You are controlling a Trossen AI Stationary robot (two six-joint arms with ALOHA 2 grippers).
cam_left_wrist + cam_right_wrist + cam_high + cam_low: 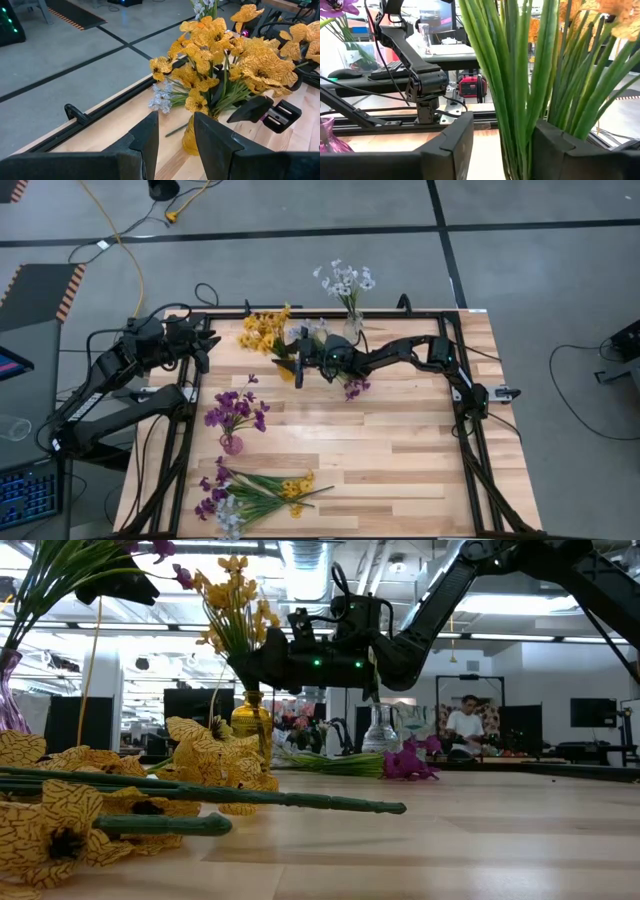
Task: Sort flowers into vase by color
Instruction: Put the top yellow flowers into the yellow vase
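A yellow vase [252, 725] holds yellow flowers [262, 330] near the table's far edge. My right gripper [502, 130] is open, and the bunch's green stems [520, 90] stand between its fingers above the vase mouth. It reaches there from the table's right side [297, 365]. My left gripper [175, 120] is slightly open at the far left corner [208, 340], facing the yellow bunch and touching nothing. White flowers [345, 280] stand in a clear vase [380, 730]. Purple flowers [235, 412] stand in a pink vase [232, 444]. My right gripper has the yellow bunch's stems [532, 115] close against one finger [555, 145], while a clear gap shows beside the other finger [455, 145]. I cannot tell whether it touches them. The stems stand upright in the vase.
A mixed pile of purple, white and yellow flowers [255, 495] lies at the near edge, its stems [200, 795] filling the low view's foreground. One loose purple flower [356, 387] lies under the right arm, and a white spray [161, 97] beside the yellow vase. A person [465, 725] sits beyond the table.
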